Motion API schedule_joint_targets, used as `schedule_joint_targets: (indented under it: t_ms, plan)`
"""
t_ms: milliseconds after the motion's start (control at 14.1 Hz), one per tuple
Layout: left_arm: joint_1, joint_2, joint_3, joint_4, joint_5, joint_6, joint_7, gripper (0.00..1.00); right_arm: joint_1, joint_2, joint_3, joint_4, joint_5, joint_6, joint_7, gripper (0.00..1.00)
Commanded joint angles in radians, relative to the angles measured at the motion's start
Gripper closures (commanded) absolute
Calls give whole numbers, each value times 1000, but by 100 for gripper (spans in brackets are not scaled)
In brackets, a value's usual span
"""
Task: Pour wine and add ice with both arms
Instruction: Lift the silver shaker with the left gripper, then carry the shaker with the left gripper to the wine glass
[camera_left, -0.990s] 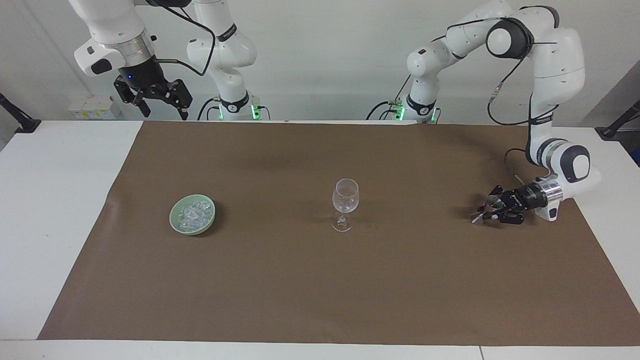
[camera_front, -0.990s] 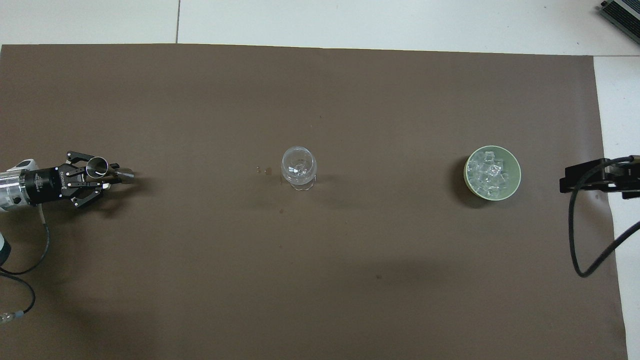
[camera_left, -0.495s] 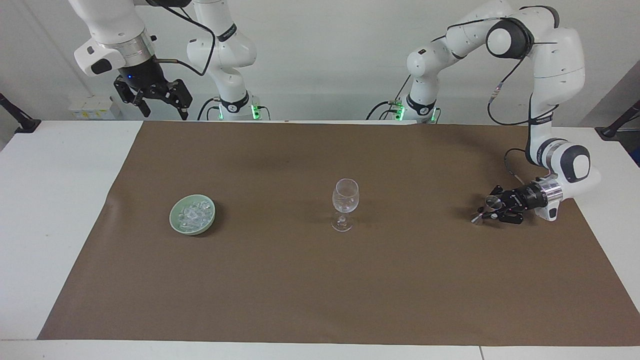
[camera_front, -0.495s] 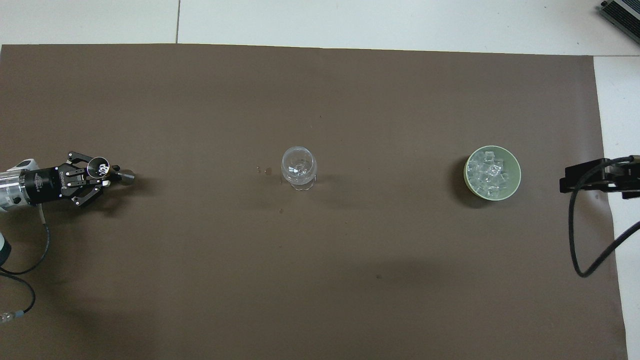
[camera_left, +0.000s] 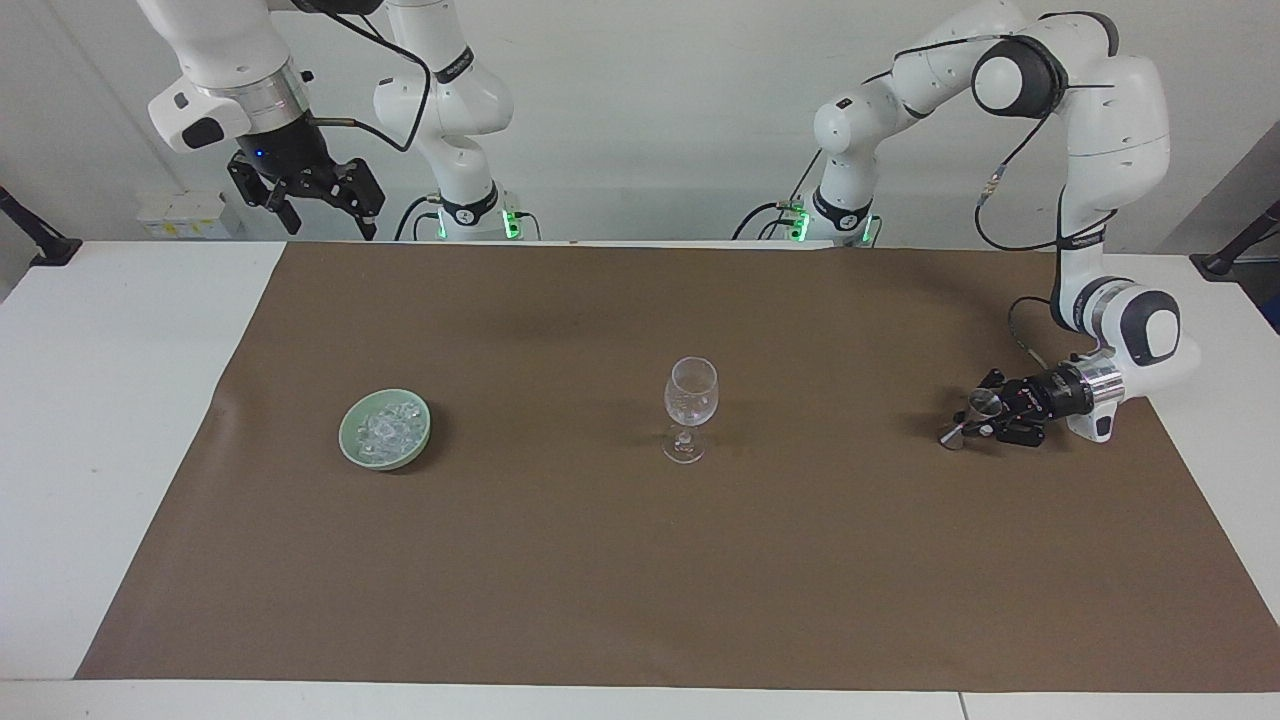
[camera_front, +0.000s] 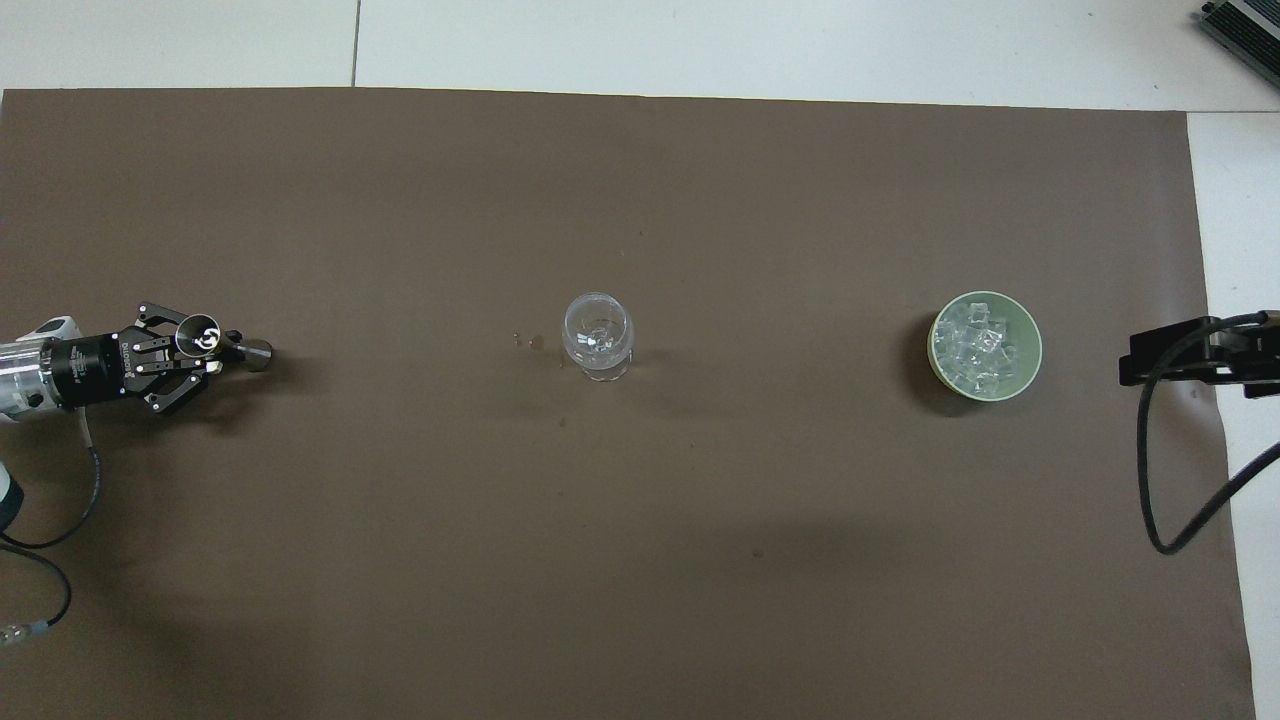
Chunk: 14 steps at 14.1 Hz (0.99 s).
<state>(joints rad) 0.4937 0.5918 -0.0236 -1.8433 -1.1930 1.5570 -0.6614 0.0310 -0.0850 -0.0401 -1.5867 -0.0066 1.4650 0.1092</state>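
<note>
Ice (camera_left: 390, 428) sits heaped in the pale green bowl (camera_left: 351, 447), toward the right arm's end of the brown mat (camera_left: 640, 600), level with the wine glass (camera_left: 690, 400) at mid-table and well apart from it. The chunks are rough cubes with no long axis or heading you can read; they lie jumbled at all angles. The glass stands upright, stem vertical, mouth up.

Your left gripper (camera_left: 972, 424) lies low over the mat at the left arm's end, wrist roughly horizontal, fingers pinched together on a small metal cup (camera_front: 199, 334) with a stubby foot (camera_front: 258, 351). The cup's axis runs along the gripper line, foot end toward the glass; how far it tilts you cannot tell.

Your right gripper (camera_left: 318, 198) waits high at its own end of the mat, fingers spread, holding nothing.

Risks, as judgement: the pinch on smooth metal may slip on the lift; a hard swing at the glass could topple it; clear chunks may squirt from the fingers.
</note>
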Motion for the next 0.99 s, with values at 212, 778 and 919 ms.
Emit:
schedule_joint_targets:
  t_ms: [212,778,919]
  plan:
    - [-43,5,-33,45,-33,0,-10,100,-5,-22,-1,-22,16,-2,-19,0]
    - [-185,-59,-36,32,-138,139,-47,100,-5,-22,-1,-22,14,-2,-19,0]
    - [-224,-73,-36,29,-155,184,-75,100,-5,-22,-1,-22,14,-2,-19,0]
